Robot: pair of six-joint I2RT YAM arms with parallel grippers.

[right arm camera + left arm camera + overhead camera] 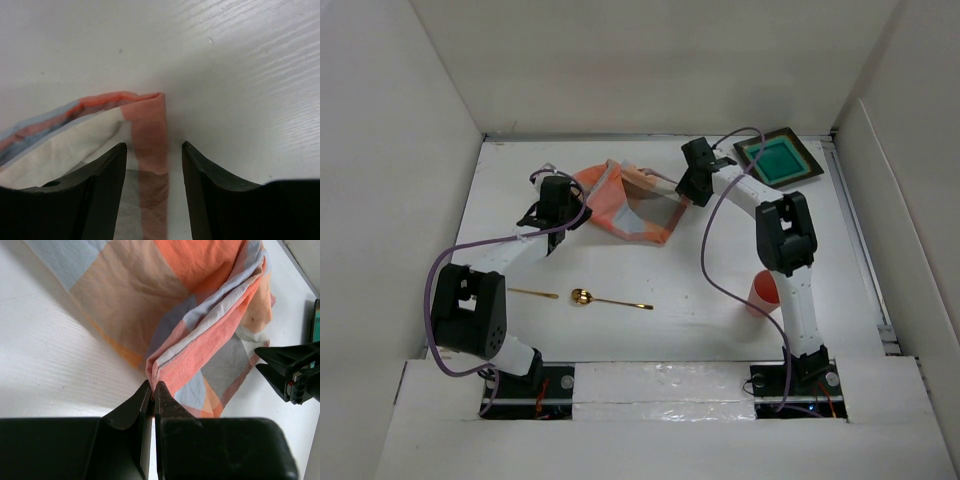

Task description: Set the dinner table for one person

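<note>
The orange-and-grey checked cloth mat (625,200) lies crumpled at the back middle of the white dinner table (670,330). My left gripper (152,386) is shut on a fold of the mat (200,335) at its left side and holds it up. My right gripper (154,147) is open at the mat's right end, its jaws either side of an orange corner strip (147,125) without touching it. A gold spoon (605,299) and a thin gold utensil (532,293) lie in front of the arms. An orange cup (763,291) stands just left of the right arm.
A square green plate with a dark rim (778,158) sits at the back right corner. White walls close in the table on three sides. The right gripper (292,371) shows at the right edge of the left wrist view.
</note>
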